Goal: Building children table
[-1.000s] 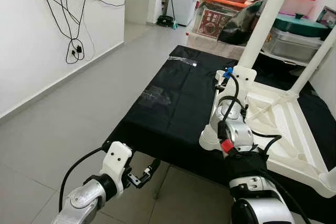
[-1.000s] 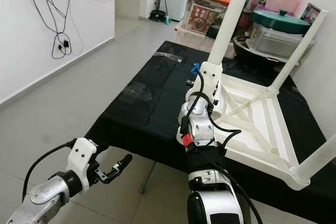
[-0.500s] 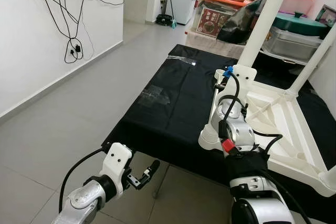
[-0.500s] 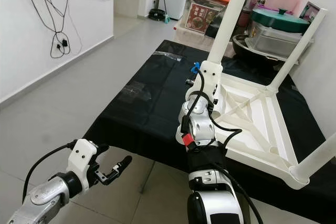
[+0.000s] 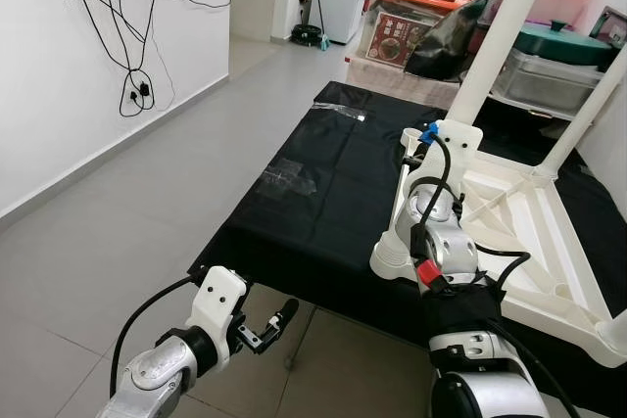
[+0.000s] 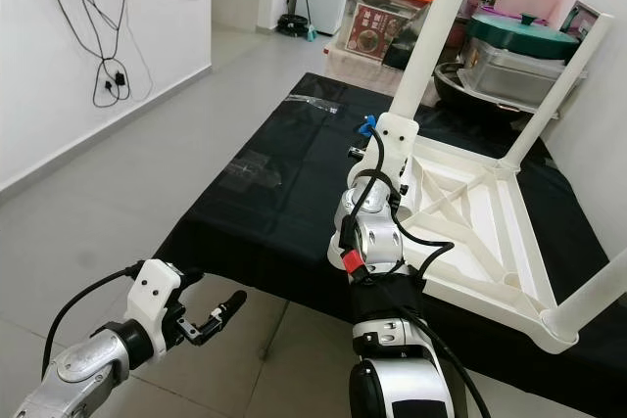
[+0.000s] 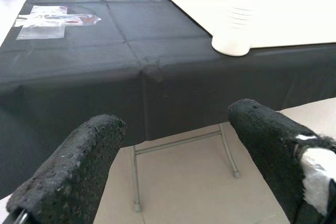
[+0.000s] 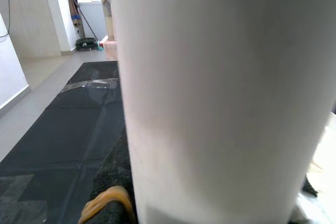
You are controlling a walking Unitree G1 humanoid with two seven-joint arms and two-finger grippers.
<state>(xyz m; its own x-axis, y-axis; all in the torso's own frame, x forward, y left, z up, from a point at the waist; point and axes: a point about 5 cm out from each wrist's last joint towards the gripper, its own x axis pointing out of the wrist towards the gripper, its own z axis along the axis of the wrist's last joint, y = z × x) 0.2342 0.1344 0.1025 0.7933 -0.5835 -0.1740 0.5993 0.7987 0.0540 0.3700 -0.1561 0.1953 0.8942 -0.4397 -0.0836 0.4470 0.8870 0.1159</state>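
On the right side of the black-covered folding table point(image 5: 323, 193) the white plastic children's table point(image 5: 529, 232) lies upside down, and the right gripper point(image 5: 416, 149) is up at its near-left corner, where a white leg point(image 5: 487, 51) rises long and upright, leaning a bit to the far right. In the right wrist view that leg point(image 8: 220, 93) sits right between the black fingers, so I'd say they're closed around it. The left gripper point(image 5: 266, 325) hangs low off the near-left edge of the cloth, jaws wide and empty, so the right arm is way closer for seating the leg.

The right gripper point(image 5: 416, 149) sits hidden behind its own wrist.
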